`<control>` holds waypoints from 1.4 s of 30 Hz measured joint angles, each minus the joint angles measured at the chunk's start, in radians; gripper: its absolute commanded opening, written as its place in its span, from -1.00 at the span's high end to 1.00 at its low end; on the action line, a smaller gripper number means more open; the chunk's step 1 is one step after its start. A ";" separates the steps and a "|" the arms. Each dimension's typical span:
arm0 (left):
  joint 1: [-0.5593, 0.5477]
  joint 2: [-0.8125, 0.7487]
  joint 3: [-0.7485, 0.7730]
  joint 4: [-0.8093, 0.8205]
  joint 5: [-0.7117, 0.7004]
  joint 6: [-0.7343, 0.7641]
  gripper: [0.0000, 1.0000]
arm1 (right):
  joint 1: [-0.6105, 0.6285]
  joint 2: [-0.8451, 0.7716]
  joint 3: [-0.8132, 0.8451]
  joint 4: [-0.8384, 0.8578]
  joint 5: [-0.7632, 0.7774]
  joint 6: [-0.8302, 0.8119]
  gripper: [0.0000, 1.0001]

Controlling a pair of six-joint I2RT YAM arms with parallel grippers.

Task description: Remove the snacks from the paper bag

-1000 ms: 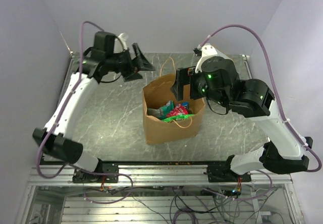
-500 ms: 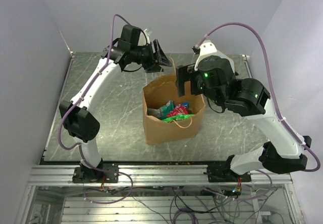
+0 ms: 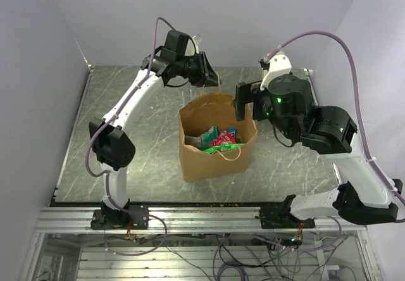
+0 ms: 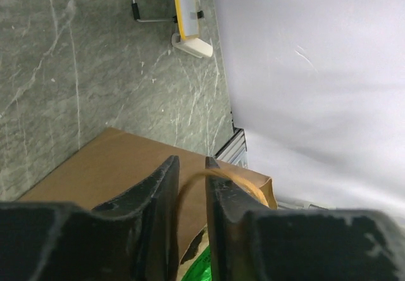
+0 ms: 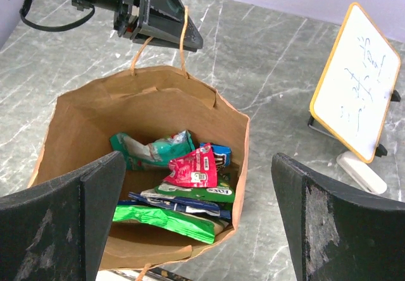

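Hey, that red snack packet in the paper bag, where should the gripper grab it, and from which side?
Grip the red packet by its raised upper edge, coming straight down through the open mouth of the paper bag. It lies on top of the other packets, and the bag's upright walls block any sideways approach. The right gripper, open above the bag, looks best placed.

**No legible text**

You'll see blue handwriting on the white board (image 5: 353, 78), but it can't be read. The snacks (image 5: 183, 195) in the paper bag (image 5: 82, 113) carry print too small to make out.
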 measured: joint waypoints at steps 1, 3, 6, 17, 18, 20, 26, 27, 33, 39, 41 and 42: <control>0.000 0.001 0.003 0.002 0.000 -0.005 0.57 | 0.000 -0.001 -0.002 0.000 0.000 0.000 -1.00; 0.000 0.001 0.009 0.006 -0.003 -0.011 0.84 | 0.000 -0.005 -0.013 0.001 0.000 -0.001 -1.00; 0.000 -0.002 0.012 0.012 -0.014 -0.021 0.86 | 0.000 -0.011 -0.032 -0.001 -0.001 -0.005 -1.00; 0.030 -0.068 0.002 0.019 -0.066 -0.031 0.86 | -0.001 0.013 -0.037 0.030 -0.078 -0.037 -1.00; 0.043 -0.086 -0.007 0.016 -0.068 -0.031 0.86 | -0.001 0.019 -0.040 0.042 -0.091 -0.040 -1.00; 0.068 -0.106 -0.010 0.010 -0.070 -0.031 0.86 | -0.001 0.035 -0.051 0.066 -0.121 -0.047 -1.00; 0.163 -0.132 -0.010 -0.018 -0.076 -0.011 0.86 | -0.003 0.113 -0.056 0.100 -0.199 -0.055 -1.00; 0.182 -0.134 -0.010 -0.026 -0.076 -0.007 0.86 | -0.005 0.129 -0.056 0.102 -0.208 -0.055 -1.00; 0.306 -0.143 -0.004 -0.063 -0.076 0.027 0.86 | -0.051 0.213 -0.056 0.103 -0.286 -0.045 -1.00; 0.380 -0.143 0.032 -0.110 -0.069 0.065 0.86 | -0.153 0.238 -0.082 0.111 -0.415 -0.020 -0.88; 0.391 -0.145 0.036 -0.109 -0.056 0.071 0.86 | -0.191 0.238 -0.094 0.111 -0.459 -0.008 -0.84; 0.397 -0.147 0.036 -0.109 -0.050 0.073 0.86 | -0.207 0.239 -0.099 0.111 -0.478 -0.002 -0.83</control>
